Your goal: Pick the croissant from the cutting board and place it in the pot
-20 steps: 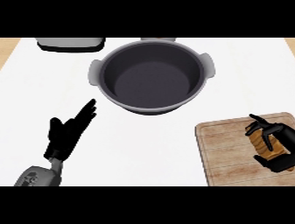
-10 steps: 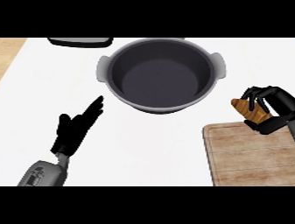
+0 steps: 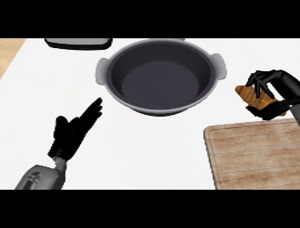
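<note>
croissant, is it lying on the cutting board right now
No, the right hand holds the croissant off the cutting board, beside the pot.

Curled fingers of the right robot hand (image 3: 285,88) cover part of the croissant (image 3: 247,95); below that hand, the cutting board (image 3: 257,156) runs off the right edge.

counter (image 3: 159,147): white | holds pot (image 3: 123,67) | cutting board (image 3: 264,156) | grey object (image 3: 78,43)

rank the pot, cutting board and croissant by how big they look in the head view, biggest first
1. pot and cutting board: about alike; the board runs off the picture's right edge, so I won't rank them.
2. croissant: clearly smallest, partly hidden in the right hand's curled fingers.
</note>
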